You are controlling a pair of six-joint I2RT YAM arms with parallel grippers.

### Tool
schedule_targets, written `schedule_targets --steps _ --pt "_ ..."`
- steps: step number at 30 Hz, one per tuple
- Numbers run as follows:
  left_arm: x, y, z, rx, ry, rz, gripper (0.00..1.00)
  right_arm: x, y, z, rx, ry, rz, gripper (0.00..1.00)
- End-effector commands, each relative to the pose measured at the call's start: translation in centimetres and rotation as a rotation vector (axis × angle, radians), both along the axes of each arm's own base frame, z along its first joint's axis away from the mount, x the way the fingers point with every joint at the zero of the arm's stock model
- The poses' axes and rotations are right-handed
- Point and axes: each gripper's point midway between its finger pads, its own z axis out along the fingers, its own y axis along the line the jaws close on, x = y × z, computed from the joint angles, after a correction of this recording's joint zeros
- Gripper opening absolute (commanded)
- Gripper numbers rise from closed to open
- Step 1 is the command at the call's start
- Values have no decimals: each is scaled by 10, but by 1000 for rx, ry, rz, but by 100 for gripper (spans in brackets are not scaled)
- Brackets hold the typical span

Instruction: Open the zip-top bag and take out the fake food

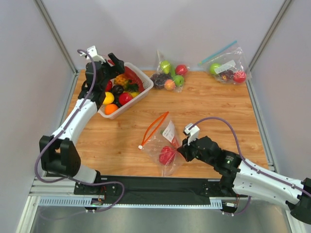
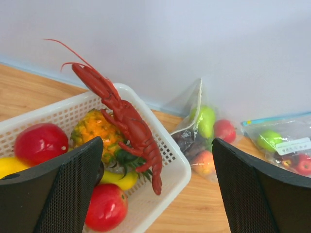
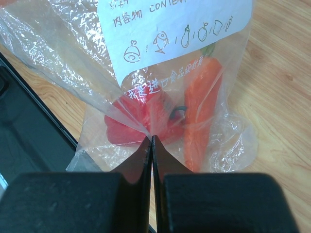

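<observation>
Behind label (image 3: 175, 34), carrot (image 3: 201, 116) top half-hidden.

"内容物 CONTEN…" is read on the white label (image 3: 175, 19) of the zip-top bag (image 3: 58, 63), cut off by the frame; food icons (image 3: 187, 39) are drawn below. White Chinese print (image 3: 165, 80) on the film is illegible.

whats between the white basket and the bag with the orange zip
Nothing: in the top view, only bare wooden table separates the white basket from the zip-top bag.
</observation>
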Motion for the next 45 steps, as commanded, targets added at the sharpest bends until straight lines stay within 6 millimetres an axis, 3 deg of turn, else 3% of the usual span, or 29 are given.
schedule_targets --steps 1,2,4,6,8,9,10,11,13,17,19,23,27,34,35,39,45 --pt "-33 10 21 49 -29 5 99 9 5 23 53 -55 -17 0" --pt "-48 11 34 57 -48 -13 99 10 4 25 53 -60 -24 0" --pt "-65 7 35 75 -42 -56 97 12 4 26 55 -65 -29 0" --pt "-92 -9 42 96 -48 -173 93 16 3 28 51 -78 -44 0" --pt "-116 -33 26 109 -16 -307 91 19 2 31 51 -87 -52 0" --pt "-133 -38 34 128 -46 -347 90 20 2 31 48 -88 -54 0" --pt "-143 -46 18 142 -23 -388 88 20 2 31 47 -89 -53 0" --pt "-163 -62 22 144 -46 -464 88 21 3 34 51 -96 -50 0" --pt "-189 -90 5 150 -28 -587 82 21 3 36 51 -98 -48 0" --pt "-228 -123 -19 153 10 -751 71 17 2 40 63 -102 -34 0" --pt "-236 -130 -36 147 55 -778 63 15 1 41 77 -103 -28 0" --pt "-235 -126 -69 150 135 -734 59 9 -2 41 91 -103 -8 0" --pt "-229 -128 -99 155 223 -723 63 3 -3 40 107 -102 14 0" --pt "-220 -155 -137 105 352 -802 70 4 -4 31 95 -72 -8 0" --pt "-218 -158 -150 103 397 -807 72 4 -4 28 89 -64 -16 0" --pt "-235 -180 -171 -5 482 -941 77 7 -5 20 67 -49 -35 0" --pt "-244 -197 -169 -134 419 -1035 79 7 -6 12 51 -37 -45 0"
